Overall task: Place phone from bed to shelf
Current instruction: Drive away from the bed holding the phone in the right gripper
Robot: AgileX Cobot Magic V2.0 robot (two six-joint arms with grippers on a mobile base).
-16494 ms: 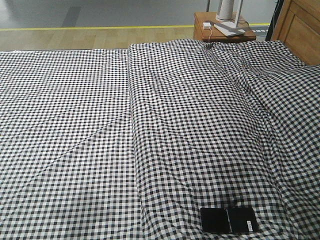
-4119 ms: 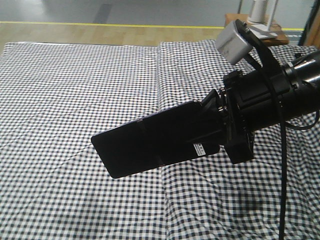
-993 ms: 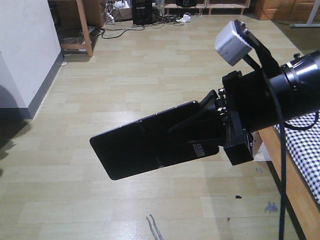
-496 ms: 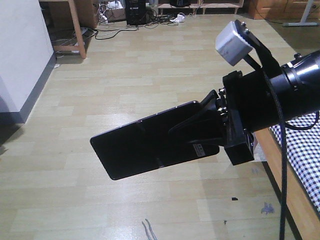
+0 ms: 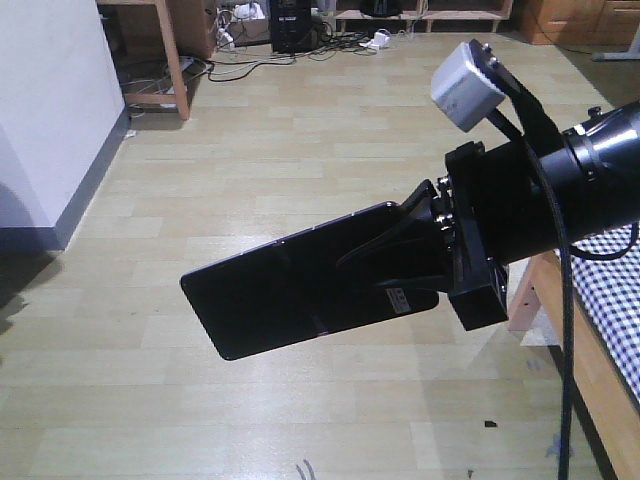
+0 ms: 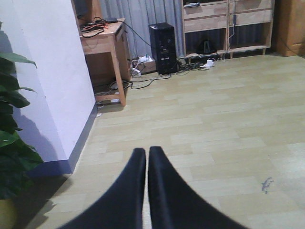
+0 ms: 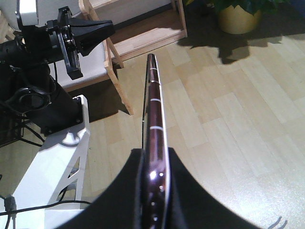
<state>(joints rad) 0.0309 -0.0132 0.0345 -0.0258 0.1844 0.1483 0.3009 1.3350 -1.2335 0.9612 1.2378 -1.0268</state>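
The phone (image 5: 290, 290), a glossy black slab with a pinkish rim, hangs tilted over the wood floor with my right gripper (image 5: 385, 265) shut on its right end. In the right wrist view the phone (image 7: 153, 95) shows edge-on between the black fingers (image 7: 186, 191). The bed (image 5: 615, 265), with its gingham cover and wooden frame, is at the far right edge. A light-wood shelf (image 7: 147, 33) with thick boards stands ahead in the right wrist view. My left gripper (image 6: 147, 157) is shut and empty; it also shows as the left gripper (image 7: 107, 26) before that shelf.
A white wall corner (image 5: 50, 110) stands at the left. A wooden desk (image 6: 102, 43) and a black computer tower (image 6: 162, 47) with floor cables are at the back. There is a potted plant (image 6: 9, 143), a yellow pot (image 7: 240, 19) and the white robot base (image 7: 52, 176).
The view has swung from the bed to the open floor. In the last second the room has slid sideways and the bed's leg came into view. The phone stays gripped the same way.
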